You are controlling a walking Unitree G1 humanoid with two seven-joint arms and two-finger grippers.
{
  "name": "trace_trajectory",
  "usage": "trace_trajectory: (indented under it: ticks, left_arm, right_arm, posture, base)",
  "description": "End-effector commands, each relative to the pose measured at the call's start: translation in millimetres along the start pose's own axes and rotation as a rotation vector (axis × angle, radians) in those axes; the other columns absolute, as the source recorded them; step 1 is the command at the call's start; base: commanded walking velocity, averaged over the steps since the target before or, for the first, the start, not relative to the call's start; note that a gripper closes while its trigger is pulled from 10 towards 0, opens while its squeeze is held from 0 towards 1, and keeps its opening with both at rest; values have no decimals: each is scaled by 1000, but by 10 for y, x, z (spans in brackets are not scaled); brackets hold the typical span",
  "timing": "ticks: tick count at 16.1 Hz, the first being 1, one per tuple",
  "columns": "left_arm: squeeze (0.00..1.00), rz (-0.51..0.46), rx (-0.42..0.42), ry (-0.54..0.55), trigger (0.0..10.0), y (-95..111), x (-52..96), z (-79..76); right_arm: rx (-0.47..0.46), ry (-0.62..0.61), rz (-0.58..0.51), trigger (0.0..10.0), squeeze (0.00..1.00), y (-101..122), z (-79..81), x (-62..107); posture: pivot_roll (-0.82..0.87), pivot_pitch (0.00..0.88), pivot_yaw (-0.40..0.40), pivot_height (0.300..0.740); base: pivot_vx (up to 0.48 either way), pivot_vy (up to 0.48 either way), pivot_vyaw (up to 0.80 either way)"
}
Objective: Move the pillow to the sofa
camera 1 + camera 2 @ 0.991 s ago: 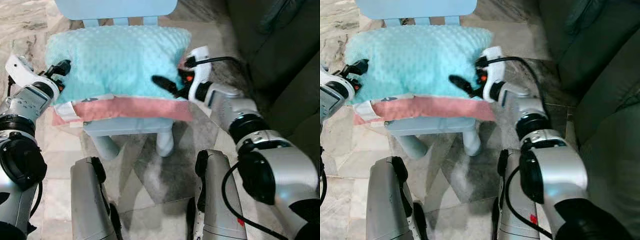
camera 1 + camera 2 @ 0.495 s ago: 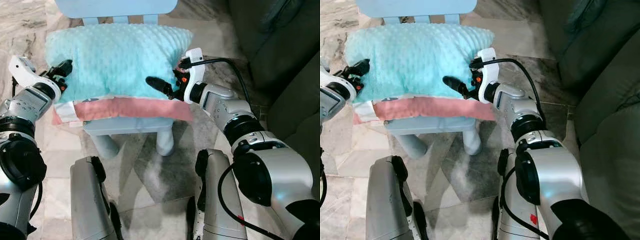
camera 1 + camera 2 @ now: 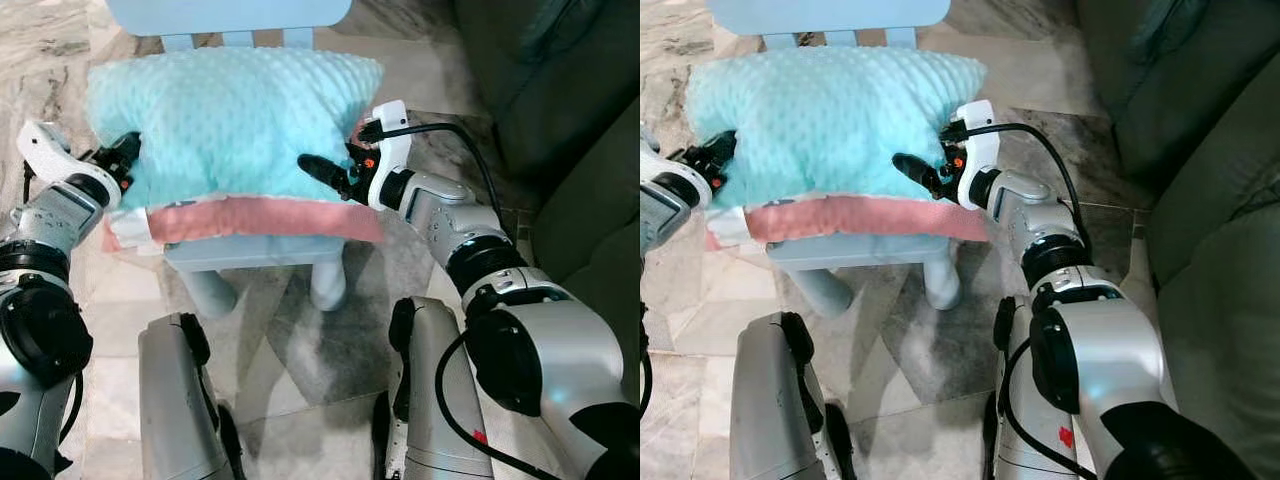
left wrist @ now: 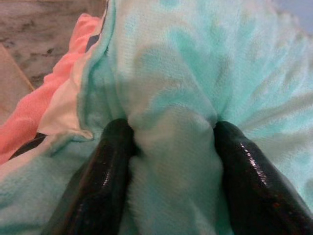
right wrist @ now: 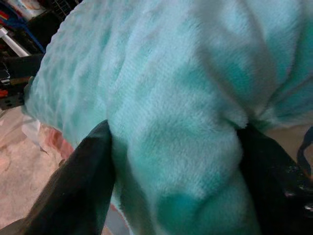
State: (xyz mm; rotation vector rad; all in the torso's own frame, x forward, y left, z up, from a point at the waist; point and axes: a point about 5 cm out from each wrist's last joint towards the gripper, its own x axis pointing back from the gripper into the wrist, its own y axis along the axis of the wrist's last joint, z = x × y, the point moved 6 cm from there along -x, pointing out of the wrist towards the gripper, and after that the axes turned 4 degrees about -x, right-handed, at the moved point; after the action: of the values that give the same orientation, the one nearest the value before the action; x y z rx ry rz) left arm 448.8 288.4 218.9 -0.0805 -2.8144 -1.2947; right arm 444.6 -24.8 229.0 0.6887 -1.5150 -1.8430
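Two grippers bracket a mint pillow (image 3: 235, 120) lying on a pale blue chair (image 3: 250, 250), with a pink cloth (image 3: 265, 217) sandwiched under it and spilling over the seat's front edge. The left gripper (image 3: 125, 155) bites into the pillow's left end; its wrist view has both black fingers (image 4: 105, 166) sunk into the plush with a fold of fabric bulging between them, so it is pinching the pillow. The right gripper (image 3: 330, 172) presses in at the right end, one finger lying across the top face; its wrist camera likewise shows a thick wad of pillow squeezed between the two fingers, though how firm that hold is cannot be judged from the blurred close-up.

The step in hand appears to be securing the two-sided grasp, ahead of the lift. The pillow rests fully on the chair, not yet raised. The dark green sofa (image 3: 560, 110) stands just beside the chair, to the robot's right.

The next move likely calls for both arms to rise together, keeping their squeeze even so the soft pillow does not sag or slip free, then a swing to the right. The cloth could drag along.
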Motion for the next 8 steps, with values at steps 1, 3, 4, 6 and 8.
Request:
trace_trajectory:
  ticks: [1, 3, 4, 6, 8]
  left_arm:
    - [0, 12, -13, 28, 0, -16, 46, 120]
    - [0, -2, -31, 46, 0, 13, 60, 166]
    - [0, -17, -39, 45, 0, 38, 63, 170]
    - [0, -58, -67, 51, 0, 97, 76, 196]
    - [0, -81, -108, 65, 0, 125, 103, 255]
  right_arm:
    - [0, 15, 14, 0, 0, -78, 49, -25]
    - [10, 6, -2, 0, 0, -58, 39, -22]
    - [19, -4, -18, 0, 0, -31, 27, -20]
    - [34, -28, -49, 0, 0, -1, -8, -5]
    - [69, -29, -38, 0, 0, -29, -15, 10]
  posture:
    - [28, 333, -14, 403]
    - [30, 332, -14, 403]
    - [30, 332, -15, 403]
    - [31, 320, -15, 403]
    - [36, 245, -20, 403]
  base:
    - [0, 0, 0]
    - [0, 0, 0]
    - [0, 0, 0]
    - [0, 0, 0]
    - [0, 0, 0]
